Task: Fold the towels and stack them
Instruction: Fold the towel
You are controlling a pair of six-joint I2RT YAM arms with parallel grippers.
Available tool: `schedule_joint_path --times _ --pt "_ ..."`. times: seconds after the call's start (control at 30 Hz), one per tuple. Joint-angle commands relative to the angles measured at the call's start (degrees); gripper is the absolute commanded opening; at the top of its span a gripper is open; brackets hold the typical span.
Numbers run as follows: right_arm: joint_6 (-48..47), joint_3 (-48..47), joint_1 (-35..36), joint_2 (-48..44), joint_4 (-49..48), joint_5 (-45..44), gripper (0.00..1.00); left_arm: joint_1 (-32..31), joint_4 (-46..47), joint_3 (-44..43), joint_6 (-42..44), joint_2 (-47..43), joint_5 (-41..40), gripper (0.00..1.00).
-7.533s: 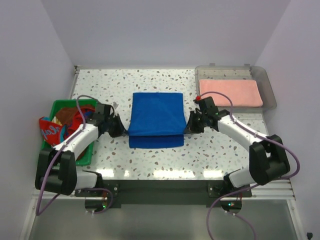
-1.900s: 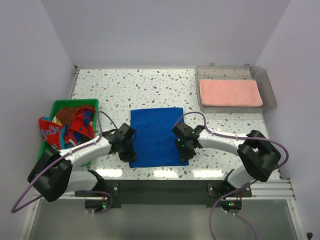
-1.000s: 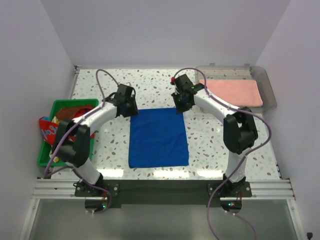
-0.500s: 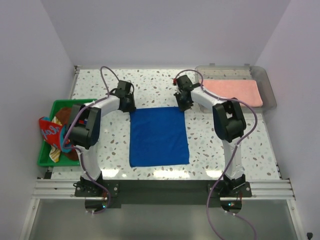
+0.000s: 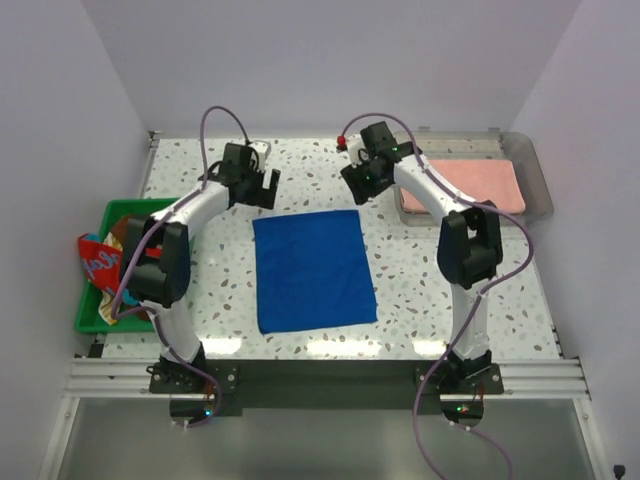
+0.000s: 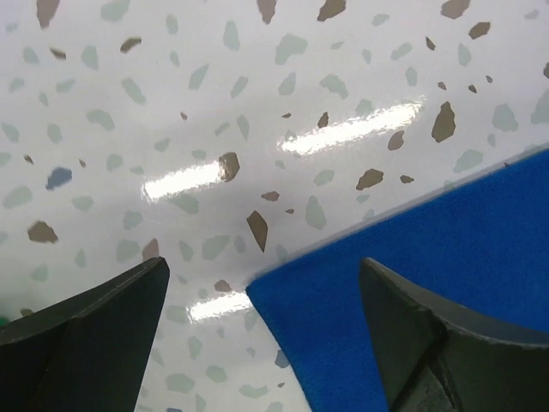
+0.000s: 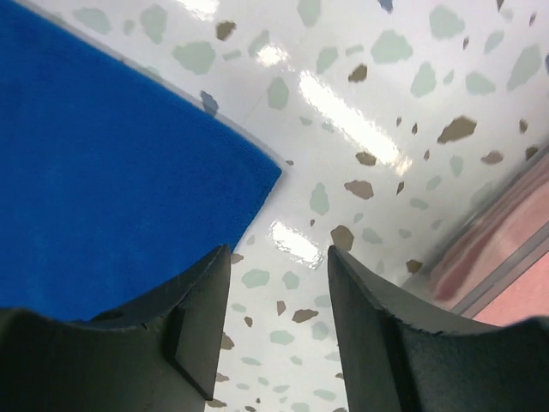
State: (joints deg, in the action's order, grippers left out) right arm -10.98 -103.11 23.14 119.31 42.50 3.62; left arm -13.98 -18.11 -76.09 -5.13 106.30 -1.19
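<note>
A salmon pink towel [image 5: 478, 186] lies folded flat inside the clear plastic tray [image 5: 538, 176] at the table's [image 5: 430, 300] far right corner. The green basket [image 5: 92, 322] on the left holds a crumpled heap, with a blue and red patterned towel [image 5: 98, 262] spilling over its left rim; the pale marks on that cloth are too small to read. The royal blue towel [image 5: 314, 270] lies flat and spread out in the middle of the table, between the two arms. The left gripper [image 5: 262, 188] hangs over its far left corner with its fingers [image 6: 94, 318] spread wide and nothing between them. The right gripper [image 5: 357, 186] hangs over the far right corner, fingers [image 7: 193, 313] also parted and pinching nothing, with the tray's edge just beside it in the right wrist view.
</note>
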Motion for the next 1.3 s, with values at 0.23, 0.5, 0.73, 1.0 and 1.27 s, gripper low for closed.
schedule_joint_path --times 0.23,0.5,0.73,1.0,1.27 --pt "-19.16 -21.5 -0.72 12.78 17.95 13.52 0.54 0.79 -10.35 -11.16 26.38 4.7 15.69 0.94" --pt "-23.03 -27.84 -0.72 19.82 20.25 13.6 0.49 1.41 -15.11 -14.43 32.98 8.57 17.98 0.83" --pt "-23.65 -29.78 -0.72 23.51 19.99 15.36 0.46 1.85 -15.46 -14.17 33.86 10.41 19.29 0.77" --pt "-23.73 -30.13 -0.64 26.24 20.6 17.04 0.36 2.2 -16.43 -13.64 34.13 11.29 19.3 0.74" --pt "-24.0 -26.8 -0.64 25.45 20.52 15.98 0.0 2.99 -18.63 -13.38 34.83 12.09 20.44 0.66"
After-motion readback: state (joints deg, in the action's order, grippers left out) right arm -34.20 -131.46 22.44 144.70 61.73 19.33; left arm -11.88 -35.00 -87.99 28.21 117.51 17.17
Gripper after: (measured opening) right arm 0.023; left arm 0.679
